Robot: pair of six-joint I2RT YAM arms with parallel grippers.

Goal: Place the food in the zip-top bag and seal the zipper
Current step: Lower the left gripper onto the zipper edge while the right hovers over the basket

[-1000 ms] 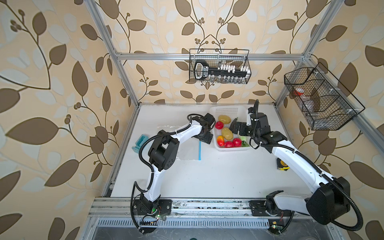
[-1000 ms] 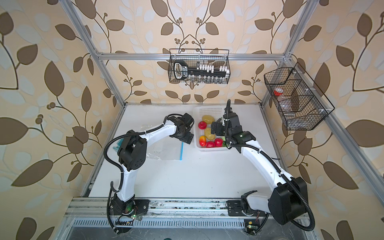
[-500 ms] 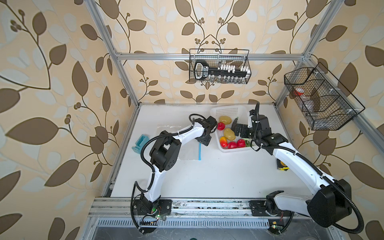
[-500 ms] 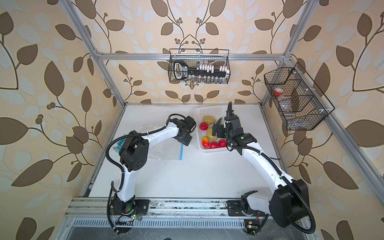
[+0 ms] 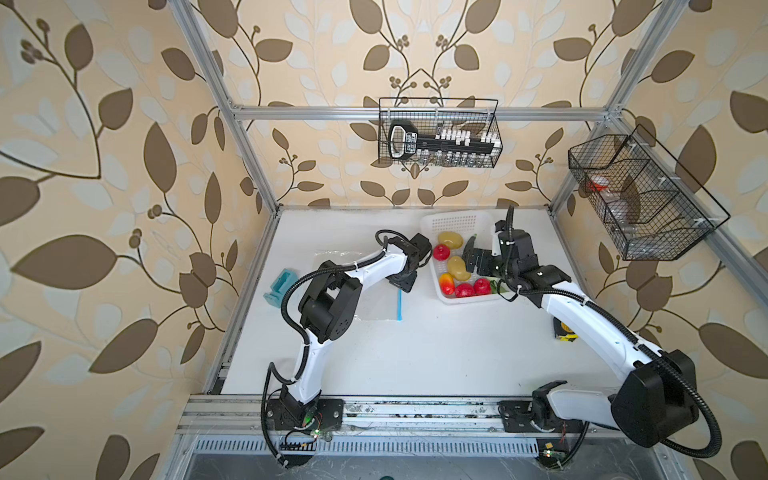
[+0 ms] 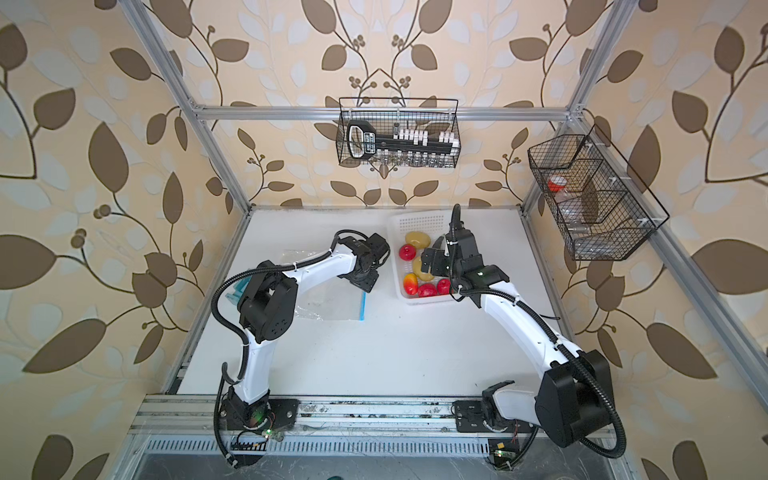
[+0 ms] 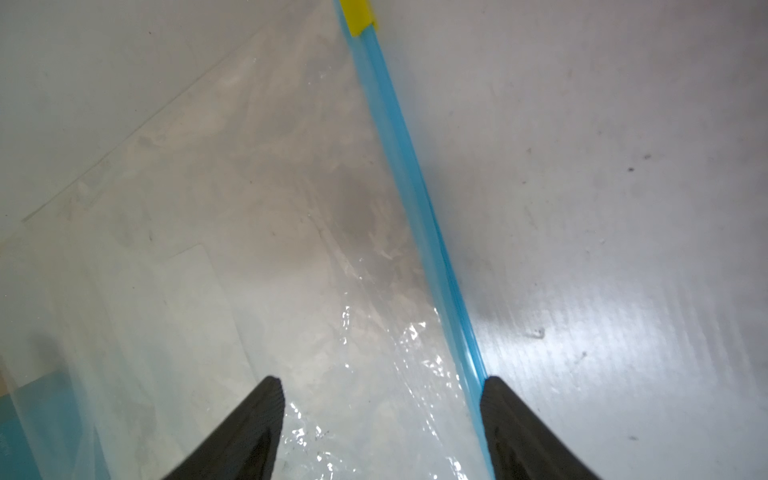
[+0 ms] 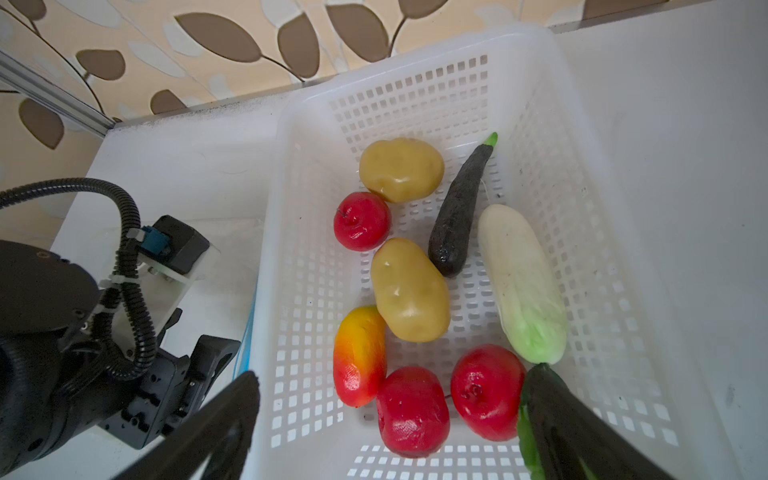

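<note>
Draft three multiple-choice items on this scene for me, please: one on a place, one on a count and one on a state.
1. Relative to the white basket, the eggplant lies: A beside; B inside; C beneath.
2. How many potatoes are there? A one; B four; C two.
3. The zip-top bag is: A empty; B half full; C stuffed.

Answers:
1 B: the right wrist view shows it on the basket floor.
2 C: two yellow-tan ones show there.
3 A: nothing shows inside its clear plastic.
</note>
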